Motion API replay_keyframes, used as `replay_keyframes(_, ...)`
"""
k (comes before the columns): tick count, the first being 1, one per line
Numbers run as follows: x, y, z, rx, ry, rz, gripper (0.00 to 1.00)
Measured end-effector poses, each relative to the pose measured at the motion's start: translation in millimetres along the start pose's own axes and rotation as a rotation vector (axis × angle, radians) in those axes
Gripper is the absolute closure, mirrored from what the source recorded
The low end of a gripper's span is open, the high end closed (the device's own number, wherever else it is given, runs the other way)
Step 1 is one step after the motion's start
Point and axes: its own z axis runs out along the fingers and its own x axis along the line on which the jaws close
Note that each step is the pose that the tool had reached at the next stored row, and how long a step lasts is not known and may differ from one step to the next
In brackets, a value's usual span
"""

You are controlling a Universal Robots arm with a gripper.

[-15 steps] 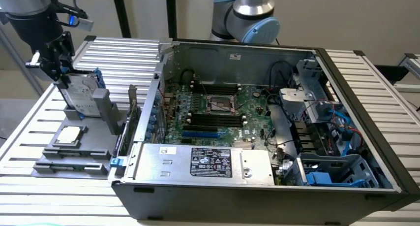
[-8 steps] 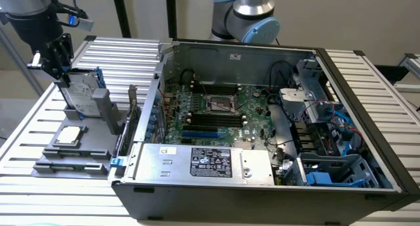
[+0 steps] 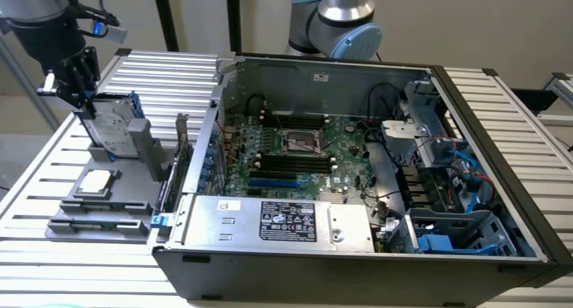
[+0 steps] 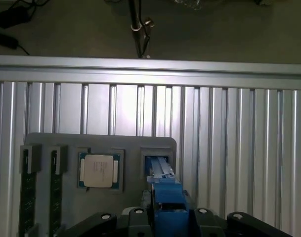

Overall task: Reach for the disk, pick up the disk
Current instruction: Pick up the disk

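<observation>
The disk [image 3: 112,127] stands on edge in a slot of the grey holder [image 3: 134,162] on the slatted table, at the exterior view's left; it is silver-grey with a white label and blue rails. My gripper [image 3: 86,105] comes down on its top edge from above. In the wrist view the disk's blue rail [image 4: 160,170] runs straight between the fingers, and my gripper [image 4: 167,207] presses both of its sides. The disk still rests in its slot.
A small square silver chip [image 3: 96,182] [image 4: 98,170] lies in the same holder beside the disk. The open computer case [image 3: 358,154] takes up the middle and right. Inside it sits a blue drive cage [image 3: 447,237]. A second arm's base [image 3: 340,26] stands behind it.
</observation>
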Motion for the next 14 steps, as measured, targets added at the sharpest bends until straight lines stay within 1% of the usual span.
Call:
replay_keyframes(8,5.5,0.1,-0.2,-0.0002,-0.001,0.0,0.67)
replay_keyframes(14,5.7,0.1,-0.1,-0.0001,-0.0012,0.0,0.67)
